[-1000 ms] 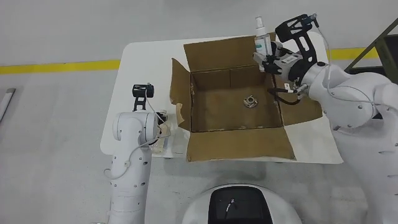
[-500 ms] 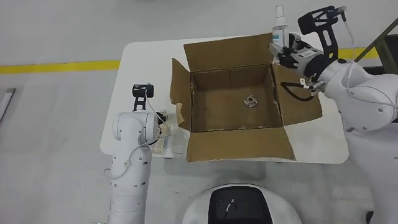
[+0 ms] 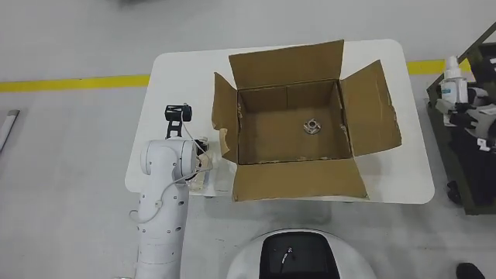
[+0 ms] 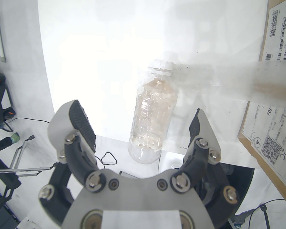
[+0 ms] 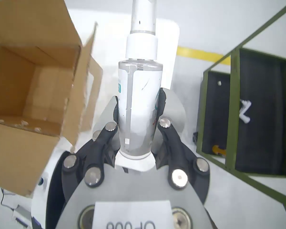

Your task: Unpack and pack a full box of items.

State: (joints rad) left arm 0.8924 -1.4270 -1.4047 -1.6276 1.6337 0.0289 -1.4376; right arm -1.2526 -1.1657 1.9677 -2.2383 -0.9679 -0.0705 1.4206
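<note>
At the left, the left gripper (image 4: 137,117) hangs over the white table (image 3: 178,77) with its fingers spread wide and holding nothing. One clear water bottle (image 4: 157,110) lies on its side just ahead of them, near the table's edge, cap pointing away. It looks like thin, crinkly plastic with some liquid inside. I expect it to be light, easy to dent and prone to rolling, so a gentle grip across the middle of the body would suit it.

In the middle stands one open cardboard box (image 3: 287,66) with all four flaps out. One small metal fitting (image 3: 311,126) sits on its floor. It is likely hard, dense and awkward to pinch.

At the right, beyond the table's edge, the right gripper (image 5: 138,101) is clamped on the lower body of one spray bottle (image 5: 139,79), held upright beside a green rack (image 5: 236,96). The bottle seems stiff and smooth. Held this low it may tip, and its clear cap could pop off.
</note>
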